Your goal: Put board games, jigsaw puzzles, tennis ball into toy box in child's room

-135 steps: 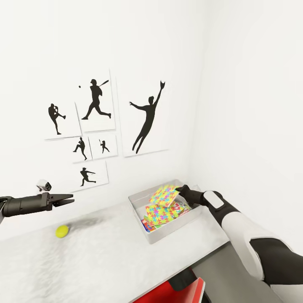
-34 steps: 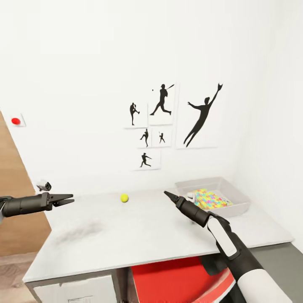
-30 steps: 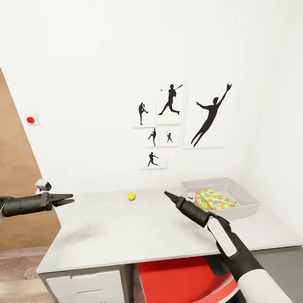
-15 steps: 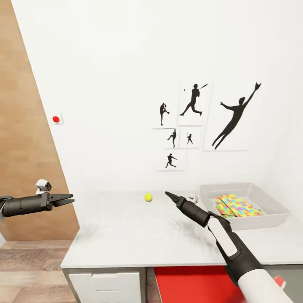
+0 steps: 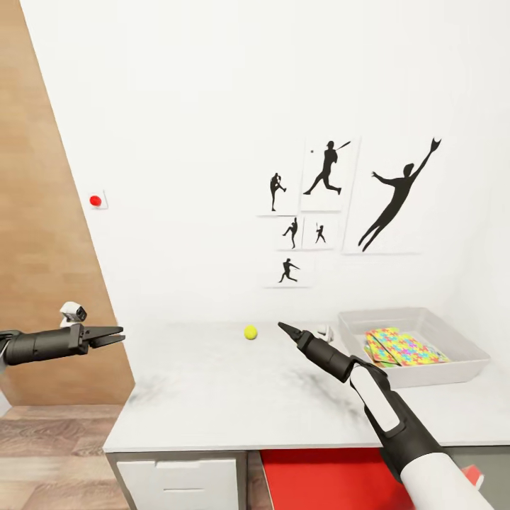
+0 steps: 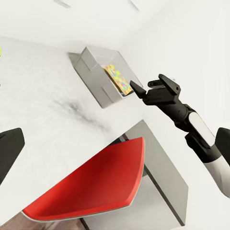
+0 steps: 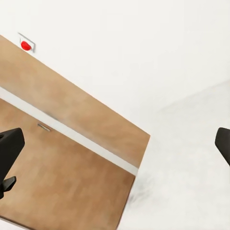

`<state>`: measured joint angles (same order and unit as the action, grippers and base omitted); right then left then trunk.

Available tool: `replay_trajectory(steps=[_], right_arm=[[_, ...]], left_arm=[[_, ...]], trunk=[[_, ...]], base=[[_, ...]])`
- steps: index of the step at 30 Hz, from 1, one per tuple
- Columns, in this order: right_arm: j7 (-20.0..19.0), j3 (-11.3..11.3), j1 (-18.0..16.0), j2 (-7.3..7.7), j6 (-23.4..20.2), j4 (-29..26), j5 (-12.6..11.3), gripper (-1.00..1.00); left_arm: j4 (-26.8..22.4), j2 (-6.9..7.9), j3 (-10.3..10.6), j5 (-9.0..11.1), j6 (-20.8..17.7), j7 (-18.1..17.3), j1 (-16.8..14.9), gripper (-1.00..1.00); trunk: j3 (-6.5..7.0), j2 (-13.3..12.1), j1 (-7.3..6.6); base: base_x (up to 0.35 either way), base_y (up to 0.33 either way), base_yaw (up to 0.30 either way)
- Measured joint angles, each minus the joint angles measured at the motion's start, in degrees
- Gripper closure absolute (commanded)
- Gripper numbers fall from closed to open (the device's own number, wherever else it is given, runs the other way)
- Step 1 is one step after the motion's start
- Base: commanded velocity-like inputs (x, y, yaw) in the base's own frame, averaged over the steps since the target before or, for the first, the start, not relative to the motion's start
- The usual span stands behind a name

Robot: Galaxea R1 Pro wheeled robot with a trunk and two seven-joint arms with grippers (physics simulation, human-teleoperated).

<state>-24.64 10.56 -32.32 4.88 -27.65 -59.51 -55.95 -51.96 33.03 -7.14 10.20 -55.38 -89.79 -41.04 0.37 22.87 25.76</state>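
The tennis ball (image 5: 250, 332) lies on the white table (image 5: 234, 404) near the back wall. My right gripper (image 5: 283, 328) hovers open and empty over the table just right of the ball; the right wrist view has its fingers spread at both edges. The grey toy box (image 5: 453, 368) stands at the table's right end with the jigsaw puzzles (image 5: 405, 347) lying on top inside it. The left wrist view takes in the toy box (image 6: 91, 72), a jigsaw puzzle (image 6: 119, 80) and the right gripper (image 6: 146, 86). My left gripper (image 5: 117, 331) hangs open off the table's left end. Board games are hidden; the bed is out of view.
A red seat (image 5: 319, 482) is tucked under the table beside white drawers (image 5: 177, 482). A wooden door panel (image 5: 42, 248) and a red wall button (image 5: 95, 200) stand at the left. Black silhouette posters (image 5: 333, 205) hang above the table. A small white object (image 5: 324, 330) lies behind my right gripper.
The view has pulled back and swung left. My right gripper has come out of the toy box, leaving a jigsaw puzzle inside, and now hovers empty. In the last half second almost nothing moved.
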Motion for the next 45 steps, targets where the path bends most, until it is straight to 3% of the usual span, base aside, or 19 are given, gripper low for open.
replay_trajectory(steps=[19, 29, 45], right_arm=[[0.08, -0.01, 0.0, 0.0, -0.07, -0.08, 0.0, -1.0], [0.09, 0.0, 0.01, -0.01, -0.01, -0.25, 0.0, -1.0], [0.11, 0.02, 0.0, -0.01, -0.1, -0.26, 0.07, -1.0]], left_arm=[[0.0, 0.0, 0.0, -0.02, 0.0, -0.01, -0.01, -1.0], [0.01, -0.01, 0.02, 0.01, 0.0, 0.0, -0.02, -1.0], [0.01, -0.04, 0.08, 0.01, 0.0, 0.0, 0.0, -1.0]], trunk=[[0.0, 0.01, -0.02], [0.0, 0.0, -0.02], [0.0, 0.0, 0.0]], base=[[0.142, 0.22, -0.098], [0.229, 0.027, -0.01], [0.025, -0.001, 0.0]])
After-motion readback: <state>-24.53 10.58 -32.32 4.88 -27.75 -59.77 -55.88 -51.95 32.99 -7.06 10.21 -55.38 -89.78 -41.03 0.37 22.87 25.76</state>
